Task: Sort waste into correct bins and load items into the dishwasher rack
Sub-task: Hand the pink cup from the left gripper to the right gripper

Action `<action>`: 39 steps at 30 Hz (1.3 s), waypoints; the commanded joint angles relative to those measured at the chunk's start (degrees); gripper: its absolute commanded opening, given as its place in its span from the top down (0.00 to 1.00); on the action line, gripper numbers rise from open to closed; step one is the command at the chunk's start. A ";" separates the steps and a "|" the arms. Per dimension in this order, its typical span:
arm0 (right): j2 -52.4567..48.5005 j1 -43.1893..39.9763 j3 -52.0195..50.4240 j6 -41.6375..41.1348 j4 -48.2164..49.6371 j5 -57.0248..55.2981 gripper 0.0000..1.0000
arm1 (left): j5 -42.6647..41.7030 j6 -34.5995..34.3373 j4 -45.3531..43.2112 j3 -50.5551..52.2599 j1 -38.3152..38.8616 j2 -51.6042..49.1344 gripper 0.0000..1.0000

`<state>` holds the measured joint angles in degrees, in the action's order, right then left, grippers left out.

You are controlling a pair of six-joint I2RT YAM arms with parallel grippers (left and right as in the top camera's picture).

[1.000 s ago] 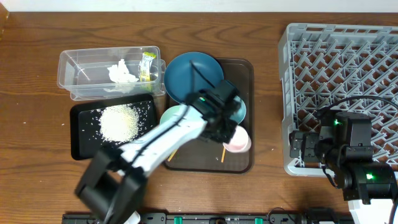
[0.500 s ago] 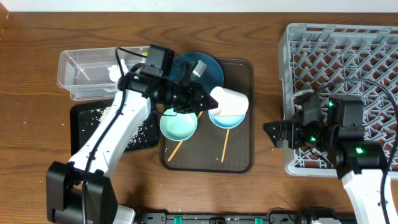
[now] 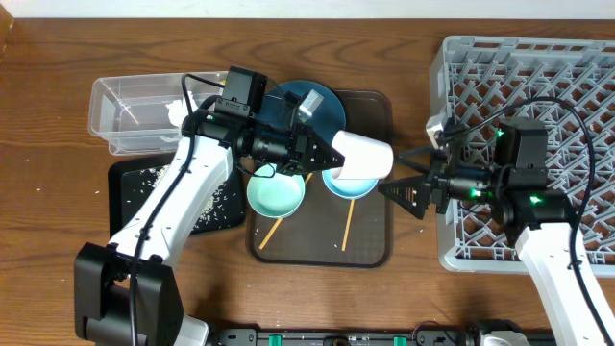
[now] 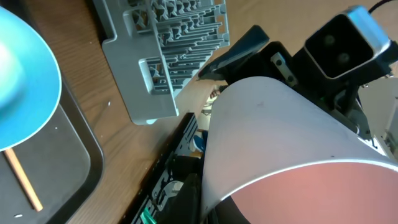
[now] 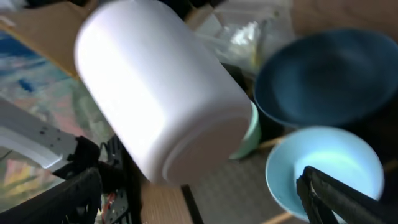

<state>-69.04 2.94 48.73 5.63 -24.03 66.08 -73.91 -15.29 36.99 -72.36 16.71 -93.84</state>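
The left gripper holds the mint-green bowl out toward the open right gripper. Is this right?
No. The overhead view shows the left gripper holding the pinkish-white cup, not the mint-green bowl, out toward the open right gripper.

A pinkish-white cup (image 3: 363, 156), tipped sideways, in the air over a light blue bowl (image 3: 346, 187); mint-green bowl (image 3: 276, 192) to its left, dark blue plate (image 3: 327, 104) farther back, grey rack (image 3: 440, 106) right.

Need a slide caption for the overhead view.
Left end effector holds pinkish-white cup above the brown tray, facing the open right end effector.
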 commanded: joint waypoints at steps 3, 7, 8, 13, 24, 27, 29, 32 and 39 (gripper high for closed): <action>-0.63 0.92 0.96 -1.09 4.92 5.31 0.01 | -2.67 -1.57 -0.26 -0.50 0.24 -0.48 0.94; -0.63 2.08 0.96 -1.77 8.20 5.29 0.01 | -4.13 -2.19 -0.66 -0.50 1.03 -0.48 0.94; -0.63 2.45 0.96 -1.97 8.87 5.29 0.01 | -4.13 -2.54 -0.72 -0.50 1.25 -0.48 0.94; -0.63 4.31 0.96 -2.19 10.82 5.29 0.03 | -4.13 -3.52 -1.84 -0.50 2.38 -0.48 0.94; -0.63 4.68 0.96 -2.43 10.93 4.66 0.21 | -4.11 -3.52 -2.23 -0.50 2.62 -0.48 0.94; -0.63 4.68 0.96 -2.40 10.93 4.63 0.27 | -4.11 -3.52 -2.25 -0.50 2.62 -0.48 0.94; -0.63 4.70 0.96 -2.40 10.91 4.63 0.28 | -4.11 -3.54 -2.45 -0.50 2.62 -0.48 0.94; -0.63 4.68 0.98 -2.38 10.51 4.55 0.34 | -4.11 -3.52 -2.73 -0.50 2.62 -0.48 0.94; -0.63 4.68 0.96 -2.47 8.59 2.19 0.62 | -1.84 -3.48 -2.82 -0.50 2.62 -0.48 0.89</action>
<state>-69.38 6.79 48.75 3.51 -14.81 70.72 -76.25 -18.55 34.24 -72.36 18.74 -93.86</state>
